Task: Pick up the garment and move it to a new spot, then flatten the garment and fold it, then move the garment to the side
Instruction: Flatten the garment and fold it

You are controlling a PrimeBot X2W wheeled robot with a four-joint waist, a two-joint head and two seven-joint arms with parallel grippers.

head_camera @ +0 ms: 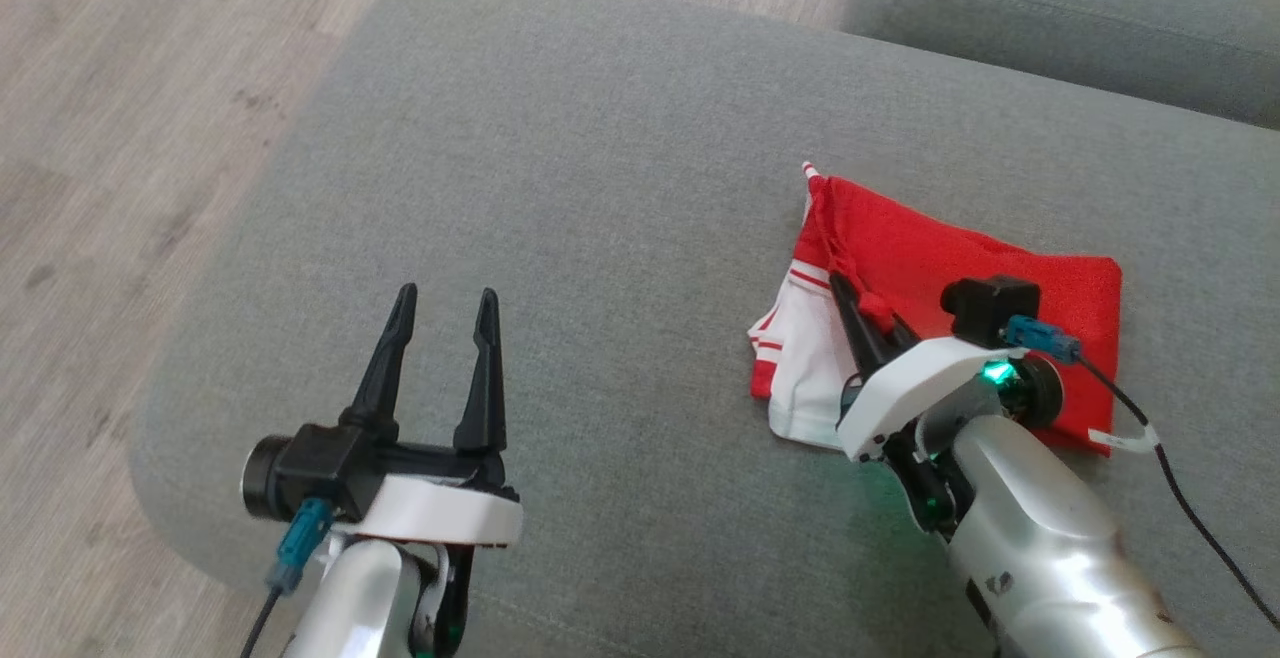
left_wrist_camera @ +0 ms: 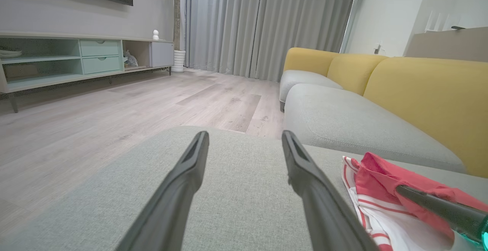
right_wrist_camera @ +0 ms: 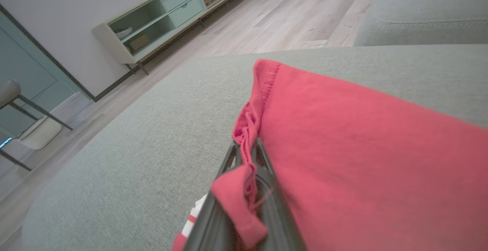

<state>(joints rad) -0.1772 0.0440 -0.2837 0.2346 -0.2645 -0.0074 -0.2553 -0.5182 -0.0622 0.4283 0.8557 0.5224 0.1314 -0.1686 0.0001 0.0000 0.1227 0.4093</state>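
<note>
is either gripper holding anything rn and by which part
The right gripper is shut on the red garment, pinching a bunched fold at its hemmed edge. The left gripper is open, holding nothing.

Grey sofa cushion [head_camera: 560, 188], pale wood floor [head_camera: 130, 88] alongside

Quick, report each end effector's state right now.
Left end effector: open, holding nothing.
Right end effector: shut on the red-and-white garment.
</note>
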